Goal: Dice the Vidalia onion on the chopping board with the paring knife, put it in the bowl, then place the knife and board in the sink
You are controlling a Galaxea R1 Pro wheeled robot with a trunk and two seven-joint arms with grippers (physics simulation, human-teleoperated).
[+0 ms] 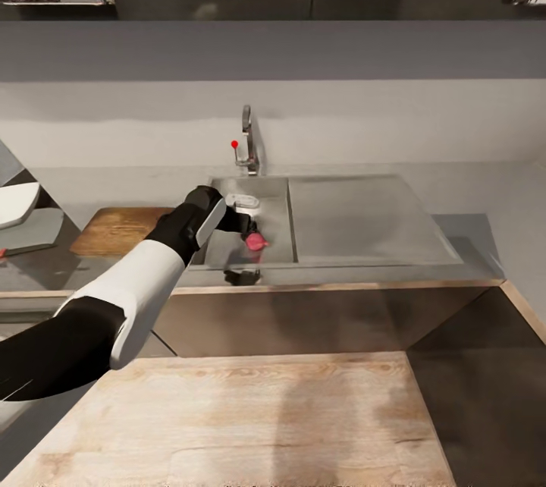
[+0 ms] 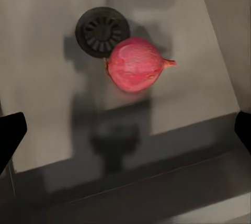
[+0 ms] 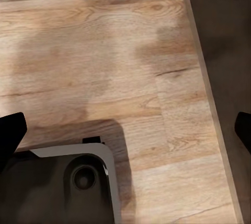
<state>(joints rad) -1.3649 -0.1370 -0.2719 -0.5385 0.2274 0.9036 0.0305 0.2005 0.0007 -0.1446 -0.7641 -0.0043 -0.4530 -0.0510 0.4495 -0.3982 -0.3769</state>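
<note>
- In the head view, the left end effector (image 1: 246, 233) reaches down into the sink (image 1: 277, 199), right at the Vidalia onion (image 1: 255, 241) near the basin's near edge; whether it touches the bulb cannot be told there.
- The left wrist view shows more: the Vidalia onion (image 2: 137, 64) lies on the steel floor, touching the round dark drain (image 2: 102, 31). The fingers (image 2: 10, 135) are spread wide, well clear of the bulb.
- Only the head view takes in the chrome tap (image 1: 248, 139) with its red knob, the chopping board (image 1: 117, 230) on the counter (image 1: 485, 221) left of the sink, and the white bowl (image 1: 15, 202) at the far left.
- The right wrist view looks down on wooden floor (image 3: 130, 51), with the right end effector (image 3: 125, 132) spread open and empty.
</note>
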